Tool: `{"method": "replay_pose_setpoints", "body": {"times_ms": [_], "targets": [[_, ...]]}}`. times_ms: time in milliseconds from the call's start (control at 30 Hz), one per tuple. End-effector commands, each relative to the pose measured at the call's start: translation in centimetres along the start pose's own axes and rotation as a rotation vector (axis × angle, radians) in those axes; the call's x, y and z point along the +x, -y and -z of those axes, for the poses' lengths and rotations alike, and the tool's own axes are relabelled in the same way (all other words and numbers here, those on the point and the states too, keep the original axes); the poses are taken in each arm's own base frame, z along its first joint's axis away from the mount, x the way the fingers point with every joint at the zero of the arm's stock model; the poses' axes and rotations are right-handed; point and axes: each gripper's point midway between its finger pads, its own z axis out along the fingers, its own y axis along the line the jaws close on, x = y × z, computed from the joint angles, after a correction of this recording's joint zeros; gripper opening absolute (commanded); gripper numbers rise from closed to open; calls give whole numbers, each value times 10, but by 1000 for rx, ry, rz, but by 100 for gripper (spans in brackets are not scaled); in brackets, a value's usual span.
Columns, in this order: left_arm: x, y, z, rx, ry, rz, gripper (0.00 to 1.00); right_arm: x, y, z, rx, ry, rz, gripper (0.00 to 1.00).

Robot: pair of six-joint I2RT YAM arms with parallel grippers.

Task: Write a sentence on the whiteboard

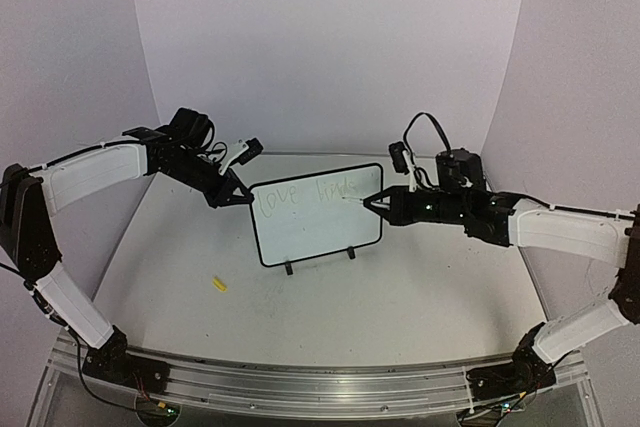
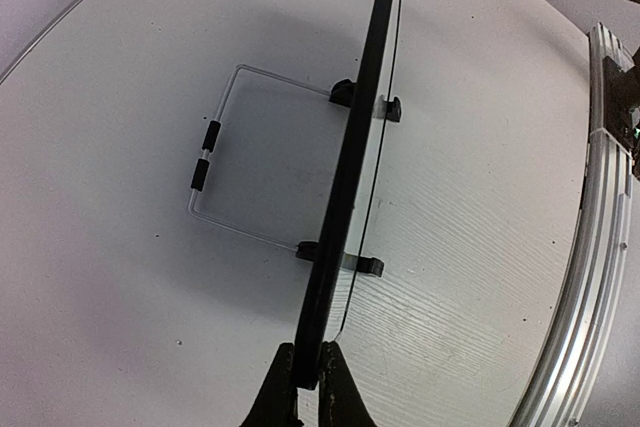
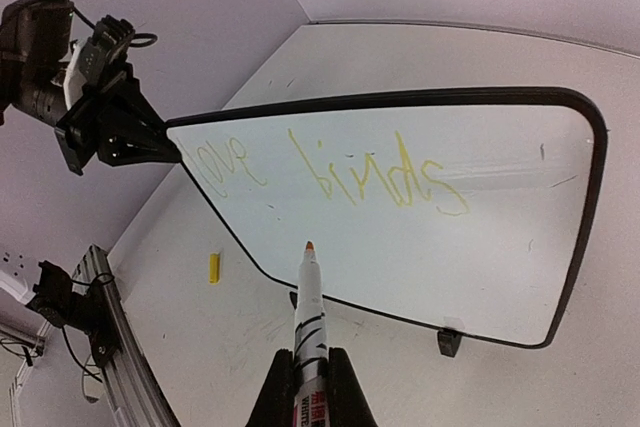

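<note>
The whiteboard stands upright, long axis left-right, facing the arm bases; left jaws clamp its left edge, right jaws grip a marker aimed at it.

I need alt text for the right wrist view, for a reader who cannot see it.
The right claw holds a white marker pointed at the whiteboard, which carries faint yellow-green writing, seen right way up. The left claw grips the board's far edge; a yellow piece lies on the table.

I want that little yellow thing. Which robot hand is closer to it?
Left. The left gripper, clamping the whiteboard edge, is beyond the yellow piece; the right gripper, holding a marker, is past its far side.
</note>
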Motion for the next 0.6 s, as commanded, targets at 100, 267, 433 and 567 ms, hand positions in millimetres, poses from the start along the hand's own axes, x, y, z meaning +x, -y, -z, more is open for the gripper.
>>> {"method": "replay_pose_setpoints", "body": {"times_ms": [100, 267, 433, 567], "targets": [[7, -24, 6, -134, -26, -42, 0, 2, -40, -16, -27, 9, 51, 0], [6, -23, 7, -130, -20, -42, 0, 12, -60, -34, -73, 5, 57, 0], [6, -22, 6, -125, -20, -41, 0, 19, -75, -51, -136, 22, 61, 0], [7, -22, 5, -123, -23, -38, 0, 29, -79, -72, -154, -5, 69, 0]]}}
